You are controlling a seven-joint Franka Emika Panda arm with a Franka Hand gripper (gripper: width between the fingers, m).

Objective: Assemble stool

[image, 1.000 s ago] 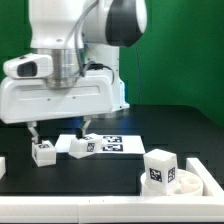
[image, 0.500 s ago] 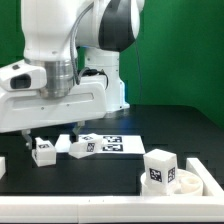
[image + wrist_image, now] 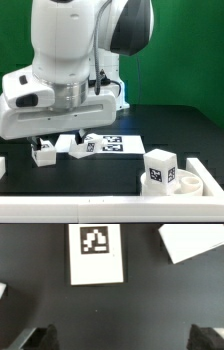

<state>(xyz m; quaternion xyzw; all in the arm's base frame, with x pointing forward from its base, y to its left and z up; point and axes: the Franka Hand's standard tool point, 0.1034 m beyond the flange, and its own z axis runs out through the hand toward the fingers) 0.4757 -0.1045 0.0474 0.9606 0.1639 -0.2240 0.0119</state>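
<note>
**Exterior view.** My arm [image 3: 70, 60] fills the frame from 9 to 12 o'clock, with the wrist lowered close over the black table [image 3: 120, 190].

**Jaws.** My gripper [image 3: 125, 339] hangs with its jaws wide apart. In the wrist view both fingertips [image 3: 45, 338] show, with only bare table between them and nothing clamped.

**Stool, in pieces.**
- The round seat [image 3: 195, 183] rests at 4 o'clock of the exterior view.
- The upright leg [image 3: 160, 167] stands on the seat, its tag facing the camera.
- The near leg [image 3: 43, 153] sits at 8 o'clock, just beneath my hand.
- The tilted leg [image 3: 77, 146] lies just beside the near leg, toward 3 o'clock.

**Marker board.** The marker board [image 3: 115, 145] lies flat near centre. I cannot tell whether it touches the tilted leg or lies just beside it.

**Wrist view.** The near leg's tagged end and the corner of a white part [image 3: 195, 241] lie apart from each other, both well clear of my fingertips.
</note>
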